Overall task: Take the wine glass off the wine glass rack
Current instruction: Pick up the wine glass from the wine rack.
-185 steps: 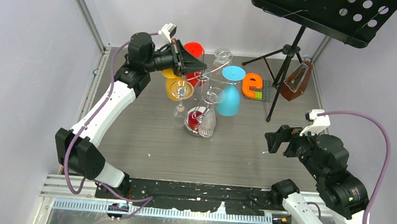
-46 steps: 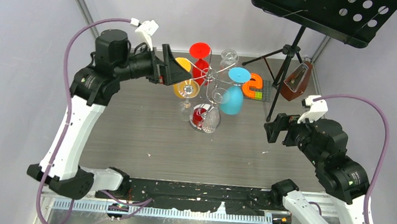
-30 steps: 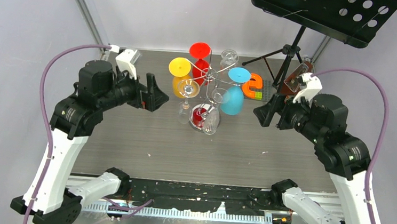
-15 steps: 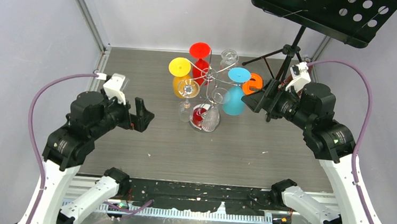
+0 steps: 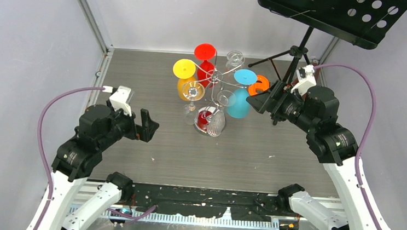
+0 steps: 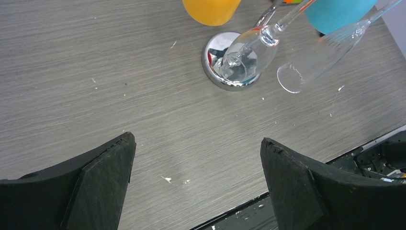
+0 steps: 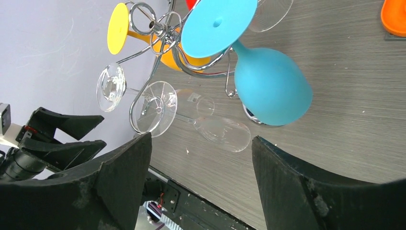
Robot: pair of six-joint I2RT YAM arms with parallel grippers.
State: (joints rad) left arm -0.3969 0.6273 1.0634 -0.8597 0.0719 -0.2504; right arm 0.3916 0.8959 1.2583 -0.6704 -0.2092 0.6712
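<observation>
We see right pincer [image 7: 201, 139] spread, empty; blue wine glass [image 7: 270, 91] just ahead on rack [image 6: 208, 62]; left pincer [image 6: 197, 141] spread, empty.

Bright, even light; soft shadows; sharp focus.

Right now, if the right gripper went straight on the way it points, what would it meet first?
Probably the blue wine glass, hanging bowl-down just ahead of the right gripper; depth is unclear.
</observation>
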